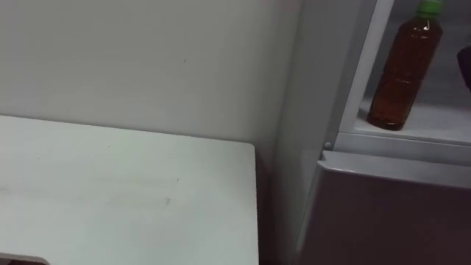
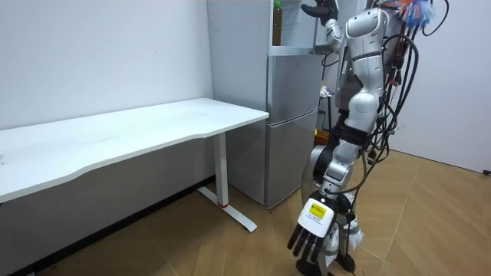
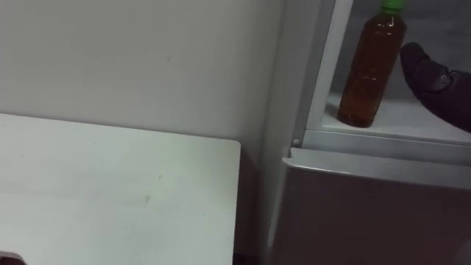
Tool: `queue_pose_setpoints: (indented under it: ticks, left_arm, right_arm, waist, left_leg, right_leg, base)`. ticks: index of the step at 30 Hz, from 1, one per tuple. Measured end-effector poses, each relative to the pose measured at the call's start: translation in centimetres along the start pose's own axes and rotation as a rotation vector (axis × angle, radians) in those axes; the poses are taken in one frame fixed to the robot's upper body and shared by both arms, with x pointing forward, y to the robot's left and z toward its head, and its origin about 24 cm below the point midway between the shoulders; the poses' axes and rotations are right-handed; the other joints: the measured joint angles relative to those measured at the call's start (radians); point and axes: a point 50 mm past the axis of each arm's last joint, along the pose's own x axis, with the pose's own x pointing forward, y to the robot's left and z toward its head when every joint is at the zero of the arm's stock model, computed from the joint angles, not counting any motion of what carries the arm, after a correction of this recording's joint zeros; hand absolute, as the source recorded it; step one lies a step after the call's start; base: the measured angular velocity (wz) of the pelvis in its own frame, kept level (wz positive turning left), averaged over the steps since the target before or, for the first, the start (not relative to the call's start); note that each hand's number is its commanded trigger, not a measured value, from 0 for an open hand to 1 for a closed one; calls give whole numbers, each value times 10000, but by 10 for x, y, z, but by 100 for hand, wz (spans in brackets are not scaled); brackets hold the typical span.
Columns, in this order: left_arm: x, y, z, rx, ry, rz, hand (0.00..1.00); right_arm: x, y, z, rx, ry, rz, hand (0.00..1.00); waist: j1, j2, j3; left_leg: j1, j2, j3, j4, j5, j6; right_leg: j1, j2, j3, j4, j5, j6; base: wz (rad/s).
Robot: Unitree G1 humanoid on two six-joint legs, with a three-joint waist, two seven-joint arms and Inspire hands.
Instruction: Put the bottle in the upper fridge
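Observation:
A bottle (image 3: 372, 66) of brown drink with a green cap stands upright on the white shelf (image 3: 401, 118) of the open upper fridge; it also shows as the bottle (image 1: 405, 70) and, in the room view, the bottle (image 2: 276, 23). My right hand (image 3: 436, 87) is inside the compartment just right of the bottle, apart from it, with its fingers relaxed and nothing held. In the room view I stand in front of the fridge with the right hand (image 2: 321, 9) raised to the top compartment. My left hand (image 2: 311, 230) hangs low beside my legs, fingers straight.
The grey lower fridge door (image 3: 368, 213) is closed below the shelf. A white table (image 1: 110, 199) stands against the wall to my left, its corner close to the fridge's side. Wooden floor (image 2: 430, 222) lies behind me.

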Motion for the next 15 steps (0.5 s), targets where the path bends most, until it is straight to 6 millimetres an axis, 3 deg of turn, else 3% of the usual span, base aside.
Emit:
queue_pose_setpoints:
  ticks: [3,9,15]
  left_arm:
    - [0,-1,1,-7,-3,66,0]
    - [0,-1,0,62,-18,120,0]
    - [0,-2,6,48,-189,116,0]
  right_arm:
    - [-2,1,0,148,8,62,0]
    - [-9,2,4,816,325,423,0]
    - [-19,3,1,2898,1618,873,0]
  waist:
    - [-61,29,-8]
    - [-55,152,-23]
    - [-100,326,-57]
  left_leg:
    - [1,13,0,-15,-15,-21]
    - [30,47,160,-64,-24,-21]
    - [8,136,438,-106,-39,-40]
  right_leg:
    - [-15,17,46,13,3,-6]
    - [-83,81,641,108,22,-31]
    - [-179,124,893,141,89,-103]
  base:
    - [-3]
    - [-9]
    - [-15]
